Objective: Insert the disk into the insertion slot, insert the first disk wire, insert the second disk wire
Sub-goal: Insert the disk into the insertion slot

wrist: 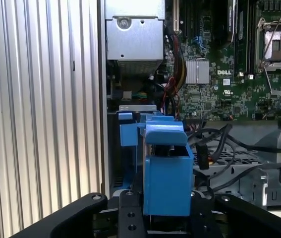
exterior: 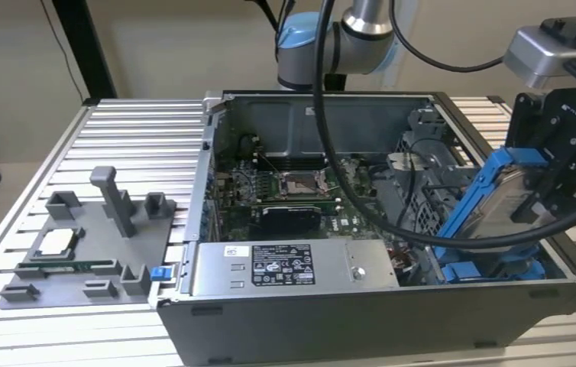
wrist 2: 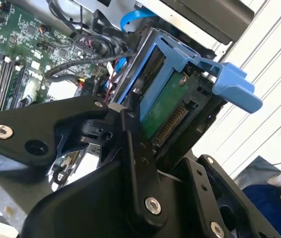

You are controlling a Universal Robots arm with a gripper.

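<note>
Currently the gripper [exterior: 538, 189] is clenched on the disk [exterior: 504, 200], which hangs about upright with its lower end close over the insertion slot [exterior: 492, 269], at the exterior view's right end of the open case [exterior: 370, 321]; it is not seated. Judgement: a clean insertion needs the blue carrier squared to the bay's blue tabs and lowered straight rather than on a slant. Room is tight, with the case's side wall flanking the bay on one side and loose black wires [wrist: 202, 154] crowding the other; open room lies overhead.
</note>
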